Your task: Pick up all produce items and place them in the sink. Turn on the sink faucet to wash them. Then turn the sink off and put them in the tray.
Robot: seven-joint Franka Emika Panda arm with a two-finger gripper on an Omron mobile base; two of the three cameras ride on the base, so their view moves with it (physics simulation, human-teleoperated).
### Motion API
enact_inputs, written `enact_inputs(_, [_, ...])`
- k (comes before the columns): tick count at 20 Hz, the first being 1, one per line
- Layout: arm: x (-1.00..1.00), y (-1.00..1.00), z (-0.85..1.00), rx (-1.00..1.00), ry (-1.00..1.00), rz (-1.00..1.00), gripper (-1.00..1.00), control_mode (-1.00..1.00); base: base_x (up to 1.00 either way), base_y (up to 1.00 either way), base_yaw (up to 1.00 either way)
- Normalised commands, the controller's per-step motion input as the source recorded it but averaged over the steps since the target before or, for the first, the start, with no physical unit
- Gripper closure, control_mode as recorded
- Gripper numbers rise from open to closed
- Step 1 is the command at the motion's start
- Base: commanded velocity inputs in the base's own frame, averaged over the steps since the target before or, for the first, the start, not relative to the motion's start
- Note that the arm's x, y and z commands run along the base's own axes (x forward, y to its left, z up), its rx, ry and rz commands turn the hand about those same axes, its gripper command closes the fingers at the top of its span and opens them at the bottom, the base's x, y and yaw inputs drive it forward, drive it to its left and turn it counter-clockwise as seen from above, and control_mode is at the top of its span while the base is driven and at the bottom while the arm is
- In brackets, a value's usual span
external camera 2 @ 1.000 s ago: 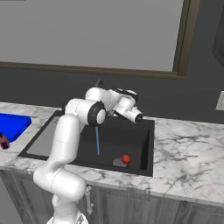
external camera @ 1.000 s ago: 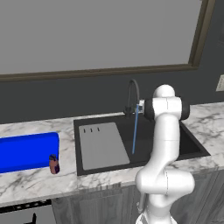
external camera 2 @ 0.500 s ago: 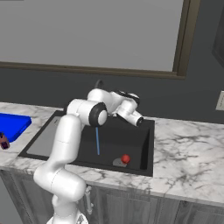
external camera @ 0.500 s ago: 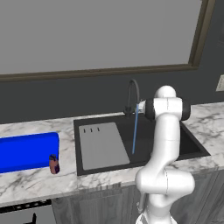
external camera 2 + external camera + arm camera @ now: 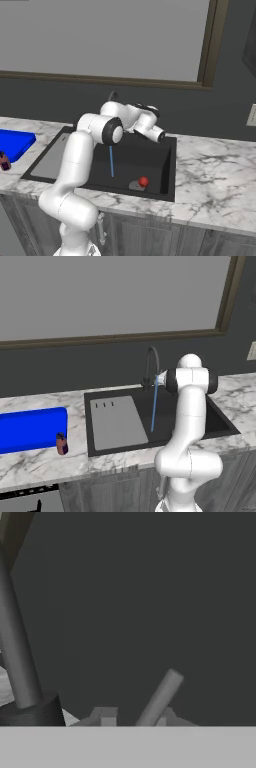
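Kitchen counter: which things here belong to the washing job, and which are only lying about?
Belong to the job:
- red fruit, lying in the sink
- faucet, water running
- blue tray on the counter
- gripper near the faucet

Only lying about:
- small brown-red cylinder beside the tray
- grey drainboard

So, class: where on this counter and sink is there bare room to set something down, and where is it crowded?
Free: the marble counter right of the sink, the grey drainboard, and most of the blue tray. Crowded: around the faucet, where water runs and the pincer hovers; the red fruit lies by the drain.
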Motion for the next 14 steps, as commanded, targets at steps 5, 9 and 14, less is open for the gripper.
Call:
enact_inputs(5, [0.0, 0.34, 0.0, 0.0, -0.17, 0.38, 1.0, -1.0, 0.0, 0.0, 0.0])
enact_inputs(9, [-0.12, 0.2, -0.01, -0.02, -0.15, 0.3, 1.0, -1.0, 0.0, 0.0, 0.0])
enact_inputs(14, [-0.01, 0.18, 0.0, -0.01, -0.12, 0.27, 1.0, -1.0, 0.0, 0.0, 0.0])
